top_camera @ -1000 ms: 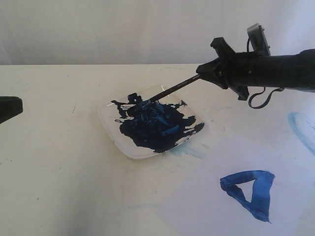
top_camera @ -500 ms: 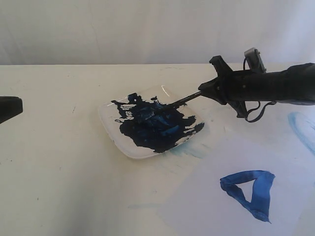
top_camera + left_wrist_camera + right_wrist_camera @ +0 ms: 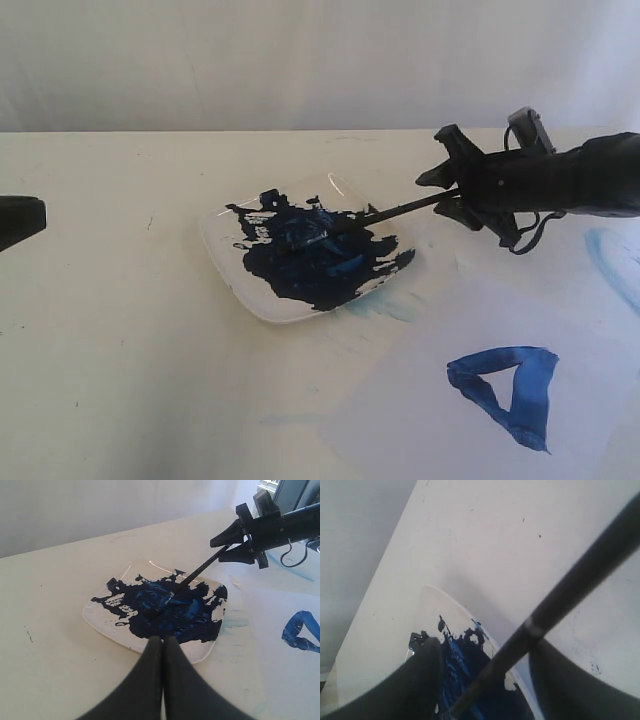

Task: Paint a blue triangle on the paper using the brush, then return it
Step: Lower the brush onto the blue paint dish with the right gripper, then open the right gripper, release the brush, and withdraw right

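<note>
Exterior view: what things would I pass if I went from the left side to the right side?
left gripper → plate → blue triangle → light-blue smear

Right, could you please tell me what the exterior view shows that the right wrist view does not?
Only the exterior view shows the blue triangle on the paper, and the whole right gripper from outside, its jaws spread. Only the right wrist view shows, close up, the brush handle passing between the fingers with a gap on each side. Both show the brush reaching down into the dark blue paint on the plate.
</note>
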`<action>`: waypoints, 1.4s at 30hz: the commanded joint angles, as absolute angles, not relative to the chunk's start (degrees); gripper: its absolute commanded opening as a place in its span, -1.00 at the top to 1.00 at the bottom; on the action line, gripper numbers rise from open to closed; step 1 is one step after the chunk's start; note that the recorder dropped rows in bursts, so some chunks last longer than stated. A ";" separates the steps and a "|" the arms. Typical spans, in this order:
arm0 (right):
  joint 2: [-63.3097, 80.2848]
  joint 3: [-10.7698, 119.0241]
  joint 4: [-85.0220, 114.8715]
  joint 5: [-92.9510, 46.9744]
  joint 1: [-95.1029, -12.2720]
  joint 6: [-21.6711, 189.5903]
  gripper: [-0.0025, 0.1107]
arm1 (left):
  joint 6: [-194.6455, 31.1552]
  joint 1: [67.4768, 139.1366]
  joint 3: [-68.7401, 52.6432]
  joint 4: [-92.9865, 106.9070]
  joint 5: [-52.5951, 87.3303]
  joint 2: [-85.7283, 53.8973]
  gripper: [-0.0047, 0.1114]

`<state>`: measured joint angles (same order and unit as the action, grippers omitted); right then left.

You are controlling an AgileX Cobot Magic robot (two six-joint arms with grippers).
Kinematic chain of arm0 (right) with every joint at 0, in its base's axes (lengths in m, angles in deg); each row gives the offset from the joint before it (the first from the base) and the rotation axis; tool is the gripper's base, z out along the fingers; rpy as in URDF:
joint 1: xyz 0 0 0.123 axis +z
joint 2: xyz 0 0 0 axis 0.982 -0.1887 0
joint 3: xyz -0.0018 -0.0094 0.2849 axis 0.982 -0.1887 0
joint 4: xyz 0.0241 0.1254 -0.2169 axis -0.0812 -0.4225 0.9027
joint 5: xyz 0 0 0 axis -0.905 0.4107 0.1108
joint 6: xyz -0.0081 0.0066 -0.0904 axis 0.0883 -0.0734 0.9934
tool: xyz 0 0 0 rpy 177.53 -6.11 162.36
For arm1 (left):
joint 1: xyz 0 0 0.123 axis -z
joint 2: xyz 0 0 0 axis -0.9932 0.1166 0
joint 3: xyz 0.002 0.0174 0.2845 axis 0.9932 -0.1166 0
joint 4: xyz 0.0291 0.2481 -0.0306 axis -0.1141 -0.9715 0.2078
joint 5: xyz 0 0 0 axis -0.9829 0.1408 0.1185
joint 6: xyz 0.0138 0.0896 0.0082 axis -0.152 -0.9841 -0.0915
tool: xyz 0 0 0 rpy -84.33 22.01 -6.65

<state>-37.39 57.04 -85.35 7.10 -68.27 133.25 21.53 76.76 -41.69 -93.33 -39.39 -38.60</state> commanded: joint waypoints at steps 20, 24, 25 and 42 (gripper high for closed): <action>-19.27 55.59 -39.15 26.84 -81.27 116.88 0.52 | 21.42 76.60 -41.97 -92.99 -36.93 -39.09 0.92; -7.56 50.30 -33.33 24.20 -81.27 116.88 0.95 | 21.42 76.60 -41.97 -92.99 -35.15 -39.09 0.92; -4.11 48.77 -32.17 23.24 -81.27 116.88 0.96 | 21.42 76.60 -41.97 -92.99 -34.43 -39.09 0.92; 34.96 37.10 -22.96 17.47 -78.30 115.93 0.96 | 20.66 76.60 -42.05 -92.99 -32.23 -39.09 0.92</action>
<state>32.68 37.63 -23.44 17.11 -79.69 116.56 20.55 76.76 -41.69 -93.22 -30.56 -38.60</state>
